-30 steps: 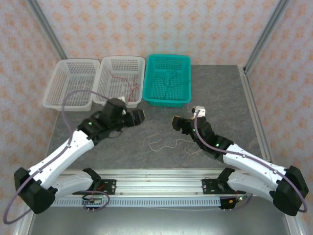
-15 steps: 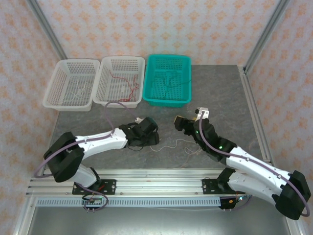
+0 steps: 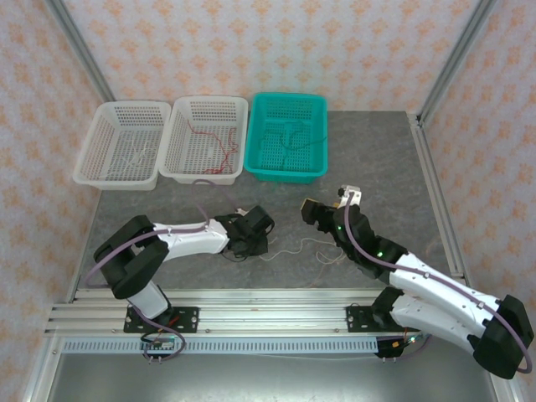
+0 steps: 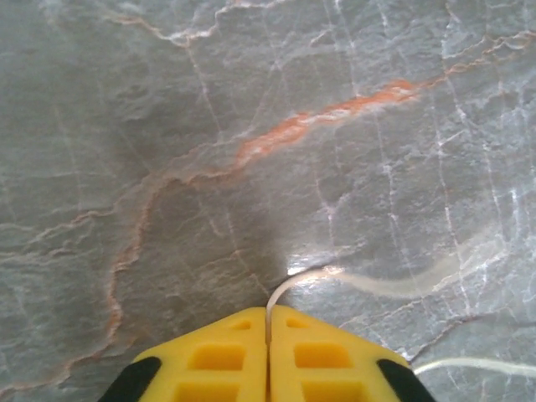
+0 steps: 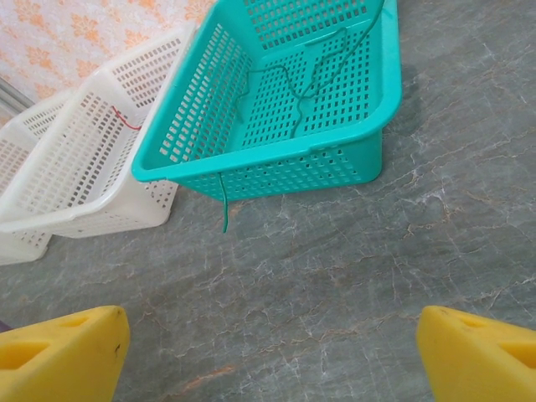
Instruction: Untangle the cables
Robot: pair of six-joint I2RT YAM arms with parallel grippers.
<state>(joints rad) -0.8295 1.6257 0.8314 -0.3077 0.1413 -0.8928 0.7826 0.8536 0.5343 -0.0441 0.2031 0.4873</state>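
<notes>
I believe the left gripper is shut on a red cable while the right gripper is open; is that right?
No: the left gripper is shut on a white cable, as the left wrist view shows; the right gripper is open.

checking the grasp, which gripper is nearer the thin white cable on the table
Left: the left gripper is shut on the thin white cable. The right gripper hangs open, apart from it.
</notes>
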